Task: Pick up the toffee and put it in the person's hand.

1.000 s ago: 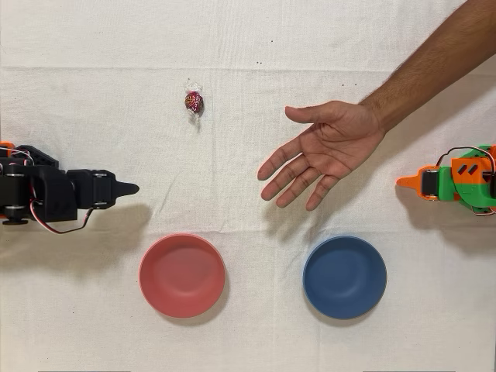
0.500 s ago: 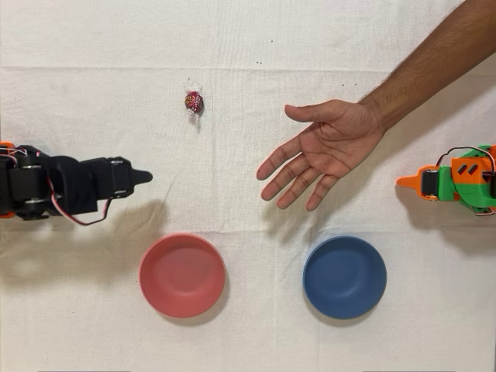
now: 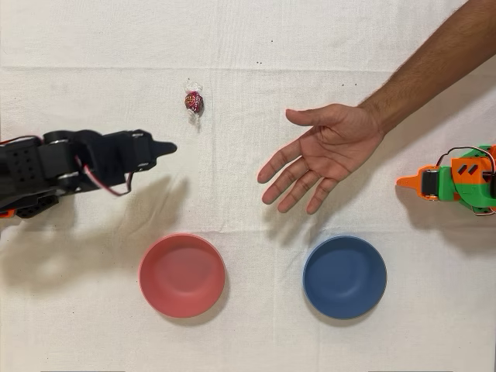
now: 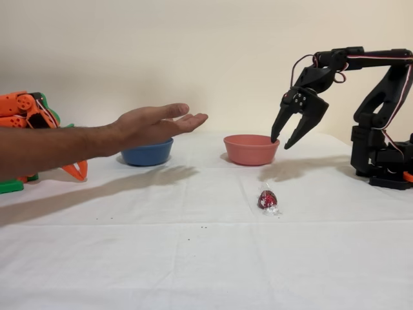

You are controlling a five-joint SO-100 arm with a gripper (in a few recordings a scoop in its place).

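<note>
Toffee [image 3: 194, 101] [image 4: 267, 199] sits alone on the white cloth [image 3: 248, 46], gripper [image 3: 169, 146] [image 4: 282, 141] raised in the air just short of it with jaws partly open and empty, person's hand [image 3: 325, 155] [image 4: 158, 123] held palm-up well beyond the toffee, away from the gripper.
</note>
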